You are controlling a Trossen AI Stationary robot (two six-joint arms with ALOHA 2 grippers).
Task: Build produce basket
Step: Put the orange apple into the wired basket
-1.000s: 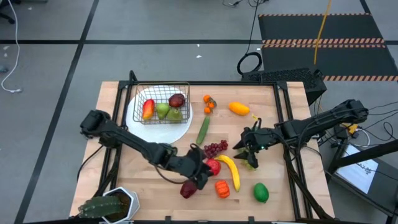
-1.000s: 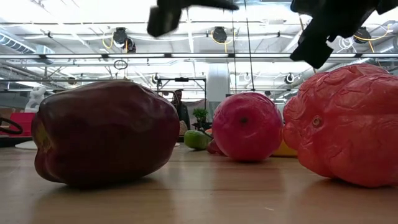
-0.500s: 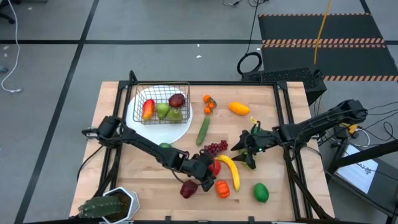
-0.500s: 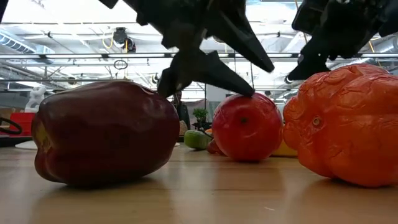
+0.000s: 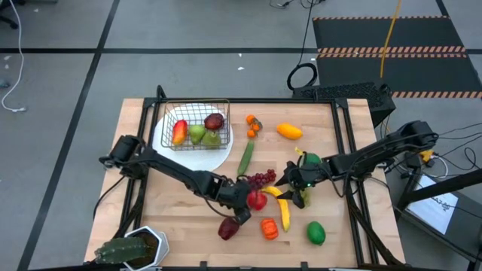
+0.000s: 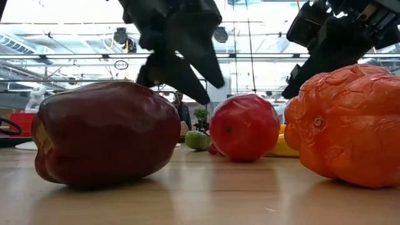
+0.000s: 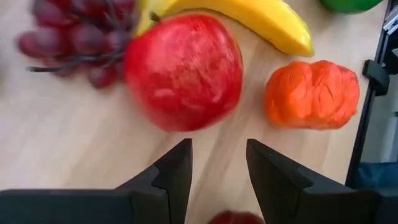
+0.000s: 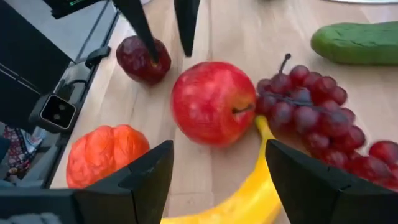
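The wire basket [image 5: 199, 124] stands on a white plate [image 5: 192, 154] at the far left and holds a mango, a green pear and a dark apple. The other produce lies loose on the table. My left gripper [image 7: 217, 162] is open and slants down, just short of the near side of a red apple [image 7: 183, 71]. My right gripper [image 8: 217, 171] is open above the stem end of a yellow banana [image 8: 249, 199], which shows between its two fingers. Purple grapes [image 5: 261, 179] lie just beyond the apple.
A dark red pepper [image 5: 228, 228], an orange pepper [image 5: 269, 228] and a lime [image 5: 315, 232] lie near the front edge. A cucumber [image 5: 246, 156], small oranges [image 5: 252, 124] and a yellow fruit [image 5: 289, 131] lie farther back. A potted plant [image 5: 132, 248] stands at the near left corner.
My left gripper has come down, tipped steeper and drawn in on the red apple. The apple has turned a little. My right gripper has sunk and moved toward the table's left, over the banana's stem end.
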